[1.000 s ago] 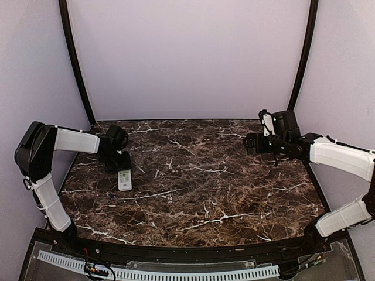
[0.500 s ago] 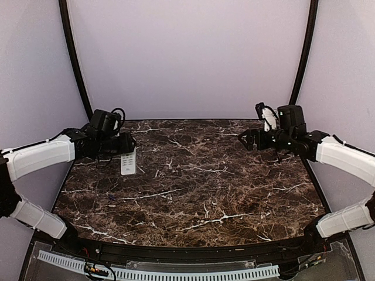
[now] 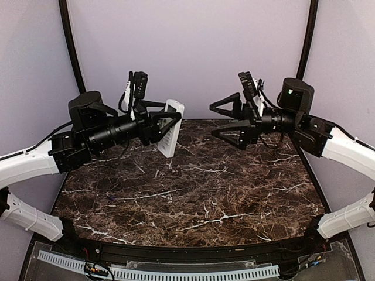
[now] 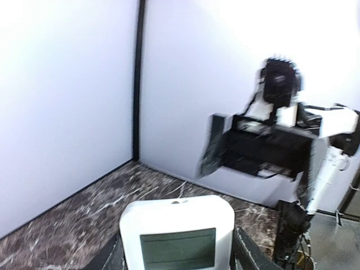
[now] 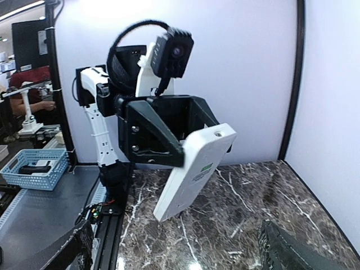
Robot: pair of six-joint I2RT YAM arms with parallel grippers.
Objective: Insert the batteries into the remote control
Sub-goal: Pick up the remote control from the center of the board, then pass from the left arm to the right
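Top external view: the remote control [image 3: 170, 140] is held up in the air by the left gripper [image 3: 170, 117], over the far left part of the dark marble table [image 3: 193, 193]. The table is not touched by it. It is stood almost on its end and is tipped a little. The left gripper is closed on its two long sides. The right gripper [image 3: 212, 120] is held in the air too, across from the remote control and a little apart from it. Its jaws are spread wide and nothing is held between them. The two grippers are pointed at each other.

In the left wrist view, the front of the remote control [image 4: 177, 216] is seen. The dark display window [image 4: 177, 247] is at the end held by the gripper. The right arm [image 4: 270, 140] is seen behind it, but it is blurred.

In the right wrist view, the plain white back of the remote control [image 5: 194, 185] is turned to the camera. A small green label [image 5: 205, 169] is seen on it. One black finger [image 5: 152, 138] of the left gripper is pressed on its side. A blue basket [image 5: 34, 166] is seen far to the left, off the table.
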